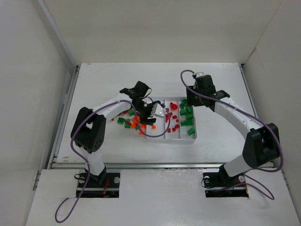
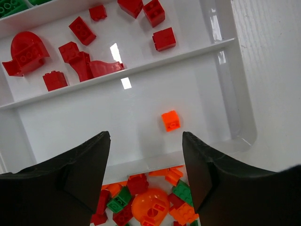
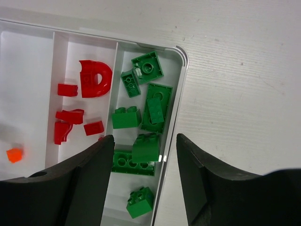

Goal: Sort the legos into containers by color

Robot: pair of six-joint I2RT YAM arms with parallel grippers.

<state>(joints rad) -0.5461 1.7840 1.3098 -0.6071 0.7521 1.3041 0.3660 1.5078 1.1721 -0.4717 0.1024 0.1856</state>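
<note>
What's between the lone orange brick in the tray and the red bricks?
Only bare tray floor and one white divider wall lie between the orange brick and the red bricks. The left wrist view shows it.

I count one tray (image 2: 242, 94) of three compartments (image 2: 84, 117), a single orange brick (image 2: 170, 120) in one, and eight green bricks (image 3: 126, 117) showing in another.

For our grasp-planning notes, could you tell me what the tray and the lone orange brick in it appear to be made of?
The tray looks like glossy white moulded plastic: its floor mirrors bright light spots and its corners are rounded. The orange brick looks like hard, smooth plastic, with crisp edges and moulded studs.
</note>
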